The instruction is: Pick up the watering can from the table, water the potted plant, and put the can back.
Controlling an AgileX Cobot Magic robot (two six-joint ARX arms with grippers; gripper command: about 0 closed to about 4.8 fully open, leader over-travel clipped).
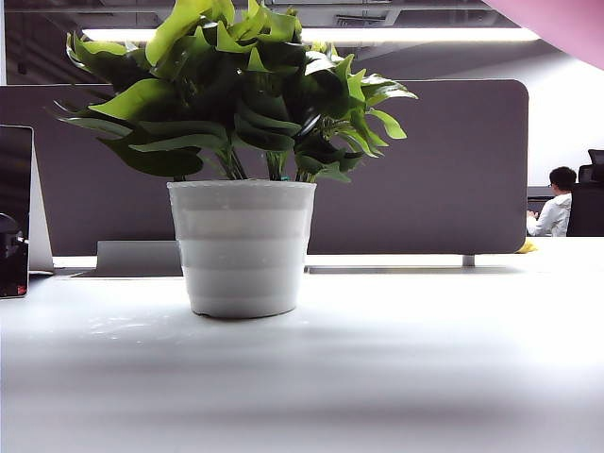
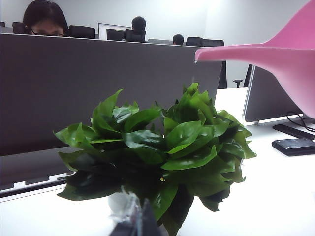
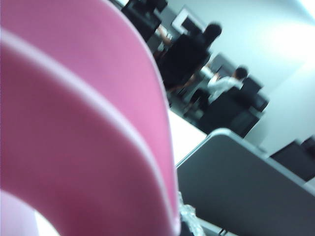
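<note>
1 pink watering can (image 2: pixel 290 54) hangs over 1 potted plant (image 1: pixel 242 247) on the counter (image 1: pixel 377 377); the left hand is shut on nothing, the right holds the can, no writing shows.

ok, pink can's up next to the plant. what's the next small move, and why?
Probably tip the spout a little further down. In the left wrist view the large smooth pink plastic watering can is off the table, its long spout level with the tip above the bushy green potted plant's leaves. No water shows. The right gripper's jaws are hidden behind the can.
</note>
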